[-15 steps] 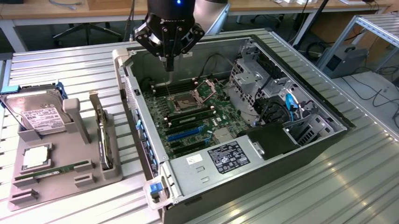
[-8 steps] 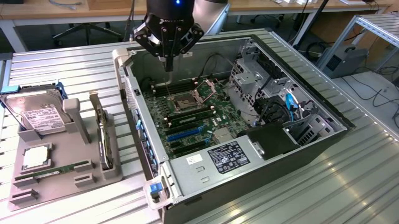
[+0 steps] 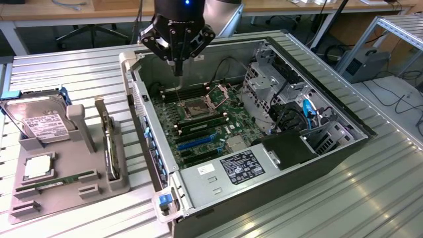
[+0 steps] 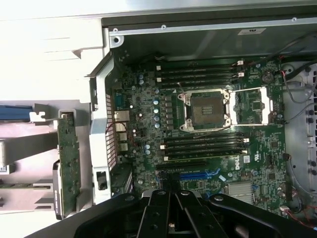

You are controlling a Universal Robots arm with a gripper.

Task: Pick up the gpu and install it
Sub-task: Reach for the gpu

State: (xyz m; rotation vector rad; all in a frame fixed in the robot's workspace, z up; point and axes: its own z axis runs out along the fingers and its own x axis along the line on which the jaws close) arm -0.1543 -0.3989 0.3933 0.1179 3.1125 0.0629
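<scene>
Gripper [image 3: 177, 68] points straight down, jaws pressed together, empty; arm [image 3: 223, 12] rises steeply behind it.

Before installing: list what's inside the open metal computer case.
Dark green motherboard with open silver CPU socket, black memory slots, blue card slot. The black gripper hides board beneath it.

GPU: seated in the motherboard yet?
No, the gpu stands on edge in the gray holder outside the case, and the blue slot on the motherboard is bare.
</scene>
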